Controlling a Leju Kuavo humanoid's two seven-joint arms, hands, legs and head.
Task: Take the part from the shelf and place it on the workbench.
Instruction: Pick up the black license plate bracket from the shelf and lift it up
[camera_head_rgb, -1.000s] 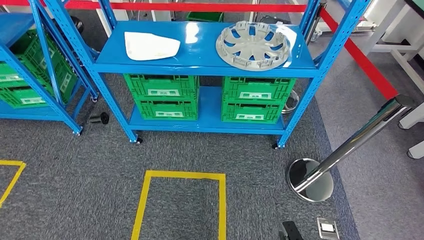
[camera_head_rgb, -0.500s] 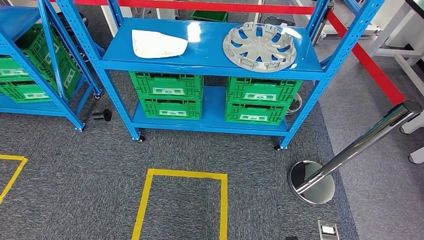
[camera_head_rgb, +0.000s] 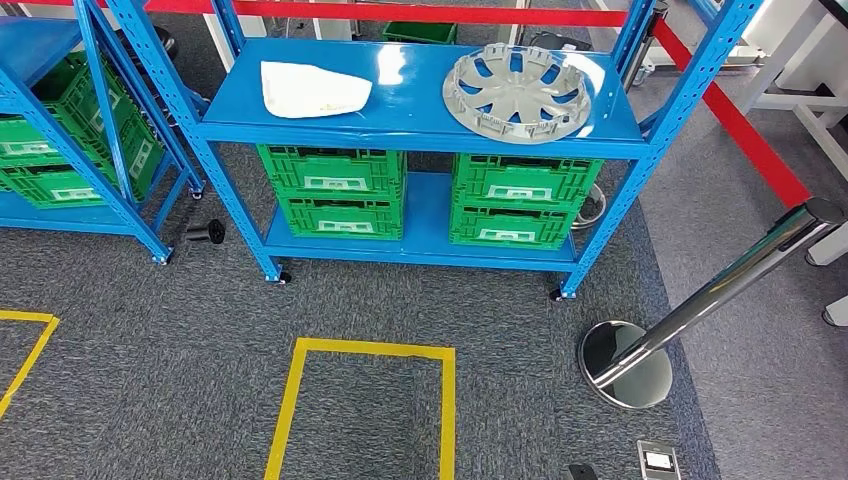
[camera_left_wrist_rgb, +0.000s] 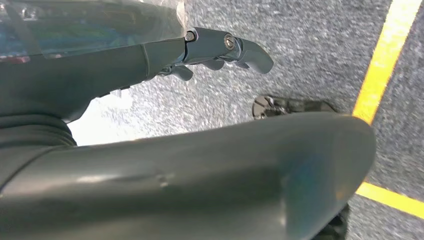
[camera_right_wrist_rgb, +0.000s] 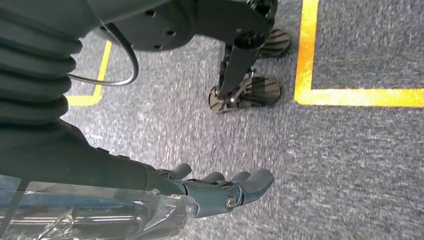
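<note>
We see the grey wheel cover (camera_head_rgb: 517, 92) on the blue shelf (camera_head_rgb: 420, 120), right of a white part (camera_head_rgb: 312, 89), while our left hand (camera_left_wrist_rgb: 220, 47) and right hand (camera_right_wrist_rgb: 220, 187) hang empty, fingers loosely apart.

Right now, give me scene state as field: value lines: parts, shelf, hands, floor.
shelf: blue rack, top level holds both parts
parts: grey wheel cover on the right; white panel on the left
lower level: four green crates, in two stacks
left hand: hanging over carpet, holds nothing
right hand: hanging over carpet, holds nothing
floor: yellow tape box, chrome stanchion
</note>
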